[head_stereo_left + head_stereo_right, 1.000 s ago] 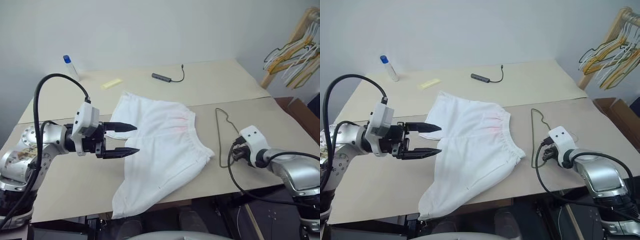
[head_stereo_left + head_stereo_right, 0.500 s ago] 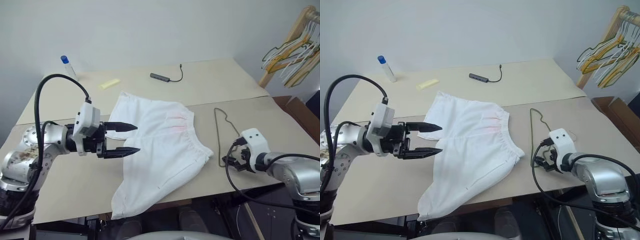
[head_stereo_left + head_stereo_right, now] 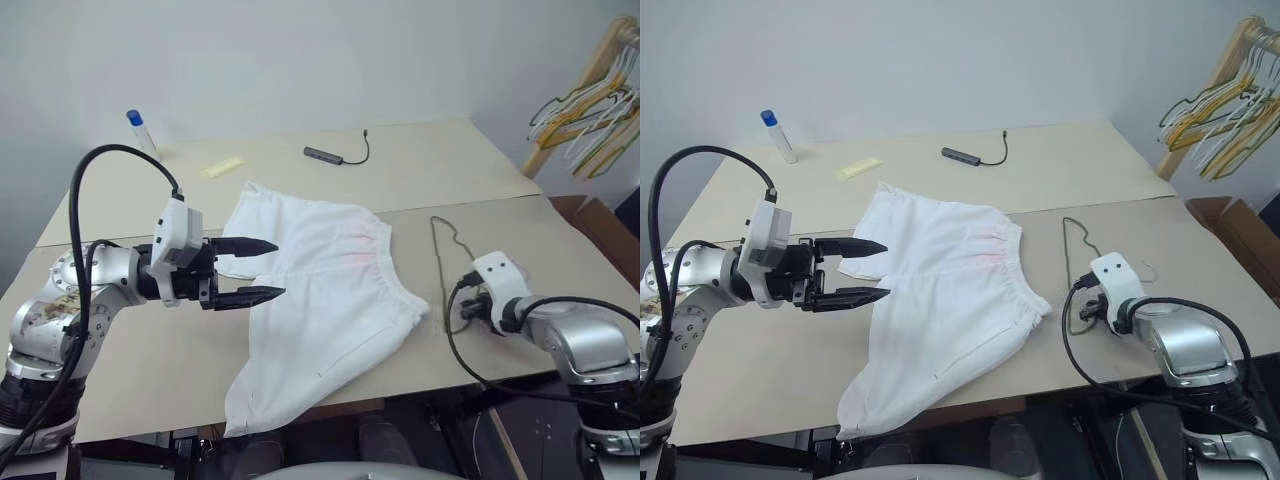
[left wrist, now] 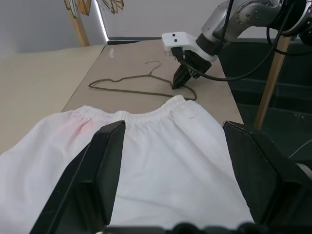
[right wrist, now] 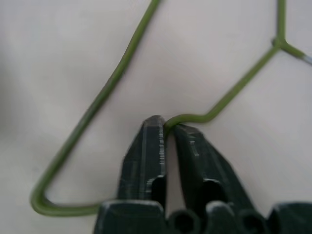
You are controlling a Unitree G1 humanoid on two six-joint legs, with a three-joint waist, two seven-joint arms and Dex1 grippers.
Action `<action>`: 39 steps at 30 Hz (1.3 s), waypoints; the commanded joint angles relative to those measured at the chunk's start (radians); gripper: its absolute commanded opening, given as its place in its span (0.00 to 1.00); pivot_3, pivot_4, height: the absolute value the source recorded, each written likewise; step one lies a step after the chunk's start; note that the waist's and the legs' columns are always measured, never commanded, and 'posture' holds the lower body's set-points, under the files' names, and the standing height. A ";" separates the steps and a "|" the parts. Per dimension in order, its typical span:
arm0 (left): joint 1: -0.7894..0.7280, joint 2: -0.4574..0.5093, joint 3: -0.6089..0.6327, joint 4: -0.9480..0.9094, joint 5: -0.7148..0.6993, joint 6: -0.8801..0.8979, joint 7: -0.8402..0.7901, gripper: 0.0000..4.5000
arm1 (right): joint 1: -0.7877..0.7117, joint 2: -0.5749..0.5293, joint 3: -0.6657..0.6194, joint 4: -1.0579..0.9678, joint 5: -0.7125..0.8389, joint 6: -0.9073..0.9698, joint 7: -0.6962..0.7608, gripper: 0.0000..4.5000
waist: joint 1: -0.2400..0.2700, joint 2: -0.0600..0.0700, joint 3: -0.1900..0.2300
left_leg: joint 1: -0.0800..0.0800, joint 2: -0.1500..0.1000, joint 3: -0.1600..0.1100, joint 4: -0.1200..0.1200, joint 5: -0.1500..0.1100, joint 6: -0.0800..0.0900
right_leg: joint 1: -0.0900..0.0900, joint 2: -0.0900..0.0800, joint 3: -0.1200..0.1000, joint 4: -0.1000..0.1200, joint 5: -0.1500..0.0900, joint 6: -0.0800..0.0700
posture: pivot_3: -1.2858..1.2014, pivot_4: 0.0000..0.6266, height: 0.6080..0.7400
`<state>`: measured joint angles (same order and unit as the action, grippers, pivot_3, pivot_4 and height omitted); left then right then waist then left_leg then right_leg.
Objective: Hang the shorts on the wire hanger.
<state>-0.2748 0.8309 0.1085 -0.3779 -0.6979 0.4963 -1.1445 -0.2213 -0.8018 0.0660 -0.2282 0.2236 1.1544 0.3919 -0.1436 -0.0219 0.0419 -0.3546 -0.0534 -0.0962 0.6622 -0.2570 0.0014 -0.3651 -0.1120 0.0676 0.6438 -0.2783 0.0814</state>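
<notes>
Lay spread on the beige worktop (image 3: pixel 150 360): the shorts (image 3: pixel 320 300), white, waistband toward three o'clock, one leg trailing over the near edge at six o'clock. Just beside the waistband, at three o'clock of it, rested the wire hanger (image 3: pixel 441 262), flat on the worktop and apart from the fabric, its hook on the side away from the shorts. Clenched on the wire: the right pincer (image 5: pixel 167 127), tips pinched together around a bend of the olive wire in the right wrist view, near a rounded corner of the triangle. Seen from the head, sat at the near end of the hanger, at four o'clock of the shorts. Hovered over the nine o'clock edge of the shorts: the left pincer (image 3: pixel 258 269), released, black fingers (image 4: pixel 105 165) spread wide and pointing across the fabric toward the hanger, nothing between them. Stood at eleven o'clock on the far part of the worktop: a small bottle with a blue cap (image 3: pixel 140 133); near it a yellow slip (image 3: pixel 222 167), and at twelve o'clock a dark adapter with a cable (image 3: pixel 332 154). Hung at two o'clock, off the worktop, on a wooden rack (image 3: pixel 585 85): a bunch of yellowish and pale hangers (image 3: pixel 585 120).
</notes>
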 commanded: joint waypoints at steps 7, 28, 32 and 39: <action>-0.202 -0.144 -0.024 0.096 0.034 0.021 0.160 0.77 | -0.025 -0.131 0.022 0.164 -0.326 -0.668 -0.134 0.01 | -0.014 0.002 0.001 | -0.002 0.000 0.001 0.000 0.000 0.000 | -0.002 0.000 0.000 -0.001 0.000 0.002 | 0.42 0.00 1.00; -0.636 -0.226 -0.376 0.632 0.320 0.055 -0.073 1.00 | -0.379 -0.212 0.169 0.471 -0.919 -1.884 -0.499 0.00 | -0.162 0.002 0.002 | 0.002 -0.003 0.001 0.001 0.001 0.000 | 0.006 0.000 0.001 -0.003 0.001 0.004 | 0.40 0.00 1.00; -0.636 -0.262 -0.436 0.662 0.404 0.021 -0.075 1.00 | -0.397 -0.188 0.158 0.469 -0.921 -1.899 -0.467 0.00 | -0.173 0.002 0.002 | 0.002 -0.003 0.000 0.001 0.001 0.000 | 0.006 -0.001 0.001 -0.003 0.002 0.003 | 0.40 0.00 1.00; -0.632 -0.289 -0.409 0.665 0.426 0.042 -0.070 0.64 | -0.395 -0.182 0.134 0.469 -0.930 -1.897 -0.441 0.00 | -0.176 0.002 0.002 | 0.003 -0.003 0.000 0.001 0.001 0.000 | 0.006 -0.001 0.001 -0.002 0.002 0.003 | 0.40 0.00 1.00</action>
<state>-0.8874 0.5428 -0.3340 0.3016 -0.2747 0.5414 -1.2135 -0.5826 -0.9888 0.2514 0.2654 -0.7243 -0.7346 -0.0432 -0.3199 -0.0202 0.0441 -0.3520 -0.0560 -0.0967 0.6631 -0.2564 0.0010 -0.3592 -0.1130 0.0687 0.6417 -0.2764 0.0848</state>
